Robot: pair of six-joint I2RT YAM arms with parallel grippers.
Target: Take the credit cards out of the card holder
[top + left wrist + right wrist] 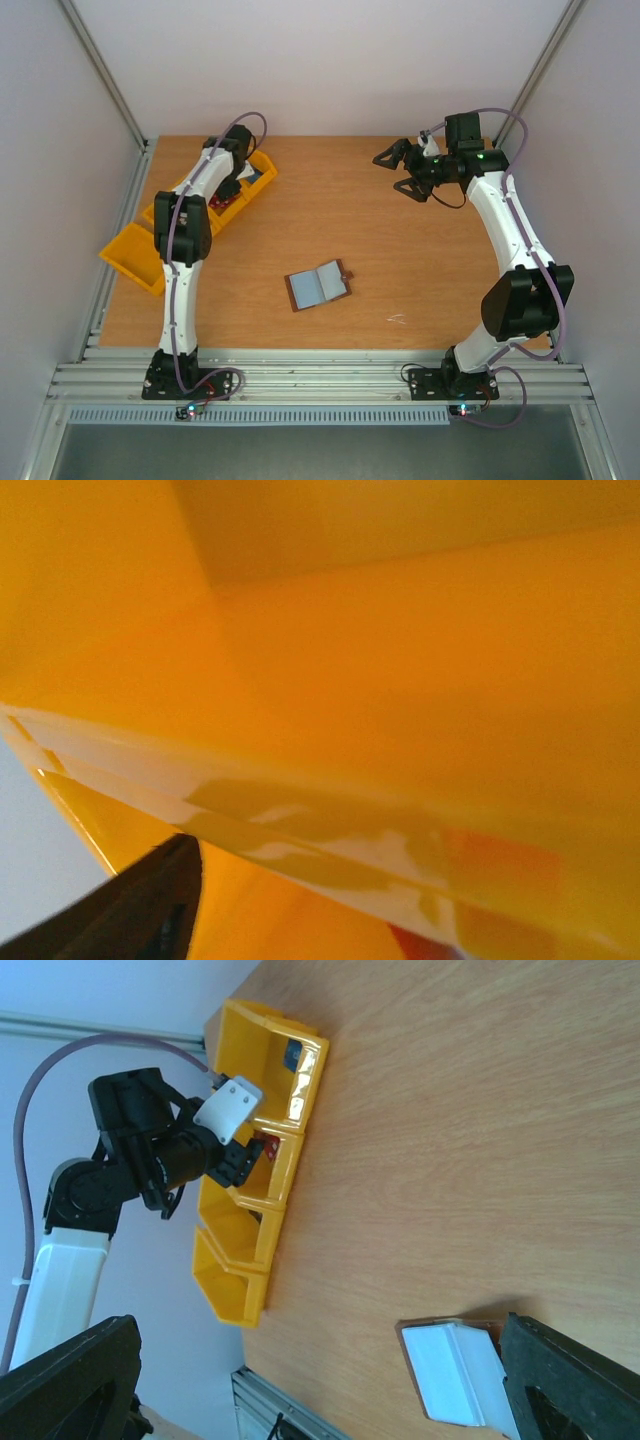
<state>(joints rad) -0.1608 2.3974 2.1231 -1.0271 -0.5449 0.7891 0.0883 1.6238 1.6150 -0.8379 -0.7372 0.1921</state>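
Note:
The card holder (318,286) lies open on the table, grey-blue lining up, brown clasp tab at its right; it also shows in the right wrist view (455,1370). No card shows in its pockets. My left gripper (232,188) is down inside a compartment of the yellow bins (135,255), next to a red card (222,201). In the left wrist view one dark finger (165,905) stands far left, and a red patch (420,945) shows at the bottom edge. My right gripper (398,170) is open and empty, raised at the back right.
The yellow bins (235,1290) run diagonally along the table's left side; a far compartment holds a blue thing (257,175). A small white scrap (397,319) lies near the front edge. Walls close in the table on three sides.

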